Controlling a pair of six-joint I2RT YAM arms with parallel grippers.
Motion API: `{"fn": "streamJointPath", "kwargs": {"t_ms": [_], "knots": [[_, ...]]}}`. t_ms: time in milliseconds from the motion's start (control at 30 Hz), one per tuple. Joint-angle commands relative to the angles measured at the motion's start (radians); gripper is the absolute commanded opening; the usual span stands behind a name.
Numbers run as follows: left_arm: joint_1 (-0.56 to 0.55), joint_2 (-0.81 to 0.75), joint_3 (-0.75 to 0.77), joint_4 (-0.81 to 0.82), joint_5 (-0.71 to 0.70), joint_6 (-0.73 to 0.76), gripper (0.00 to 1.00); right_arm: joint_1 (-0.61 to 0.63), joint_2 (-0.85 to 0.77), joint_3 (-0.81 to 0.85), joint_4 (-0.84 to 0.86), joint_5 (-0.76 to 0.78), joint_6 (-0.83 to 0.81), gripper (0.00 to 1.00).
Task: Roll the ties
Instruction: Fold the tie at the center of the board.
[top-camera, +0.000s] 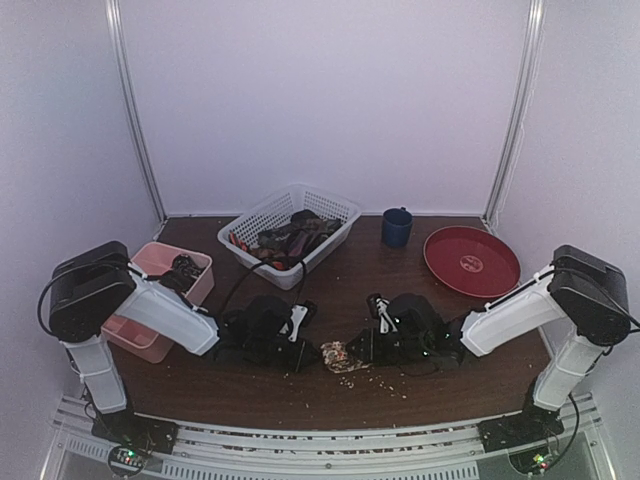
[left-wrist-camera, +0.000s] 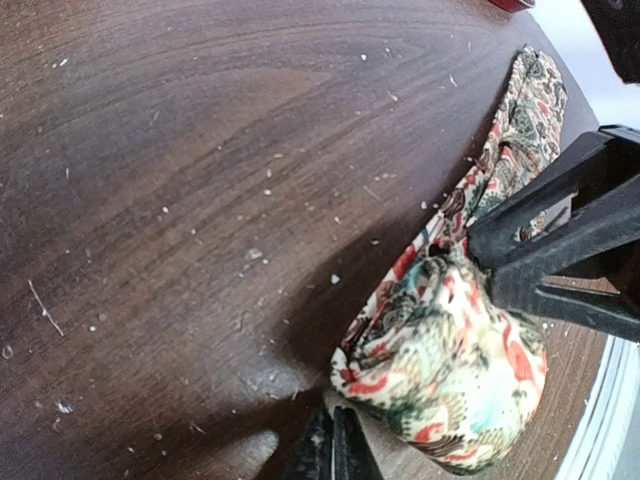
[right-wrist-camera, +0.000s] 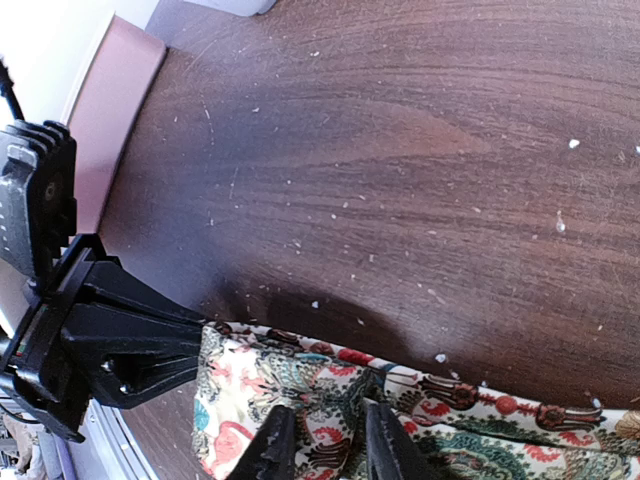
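Observation:
A cream-tan tie with a red and green floral pattern (top-camera: 345, 355) lies near the table's front edge, between my two grippers. One end is rolled into a fat bundle (left-wrist-camera: 450, 370); the rest runs flat away from it (right-wrist-camera: 520, 410). My left gripper (left-wrist-camera: 333, 445) has its fingers pressed together at the edge of the roll. In the right wrist view it (right-wrist-camera: 195, 348) meets the roll's end. My right gripper (right-wrist-camera: 325, 445) has tie fabric between its fingers. In the left wrist view it (left-wrist-camera: 478, 262) pinches the tie just beside the roll.
A white lattice basket (top-camera: 330, 200) at the back holds several dark and red ties (top-camera: 295, 235). A pink tray (top-camera: 135, 335) stands at the left with a dark roll (top-camera: 183, 265) in it. A blue cup (top-camera: 396, 227) and red plate (top-camera: 471, 262) stand at the right.

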Motion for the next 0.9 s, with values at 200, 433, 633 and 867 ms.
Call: {"fn": "streamJointPath", "kwargs": {"t_ms": [200,433,633,867], "knots": [[-0.058,0.022,-0.023,-0.005,-0.017,-0.069,0.05,-0.010,0.012,-0.051,0.047,-0.026,0.021,0.25],[-0.060,0.047,0.023,0.032,-0.025,-0.035,0.01,-0.009,0.005,-0.059,0.053,-0.017,0.028,0.24],[-0.060,0.058,0.106,-0.016,-0.050,0.053,0.01,-0.014,-0.013,-0.058,0.037,-0.007,0.017,0.24],[-0.060,0.059,0.144,-0.038,-0.051,0.111,0.02,-0.016,-0.039,-0.058,0.010,0.021,0.009,0.25]]}}
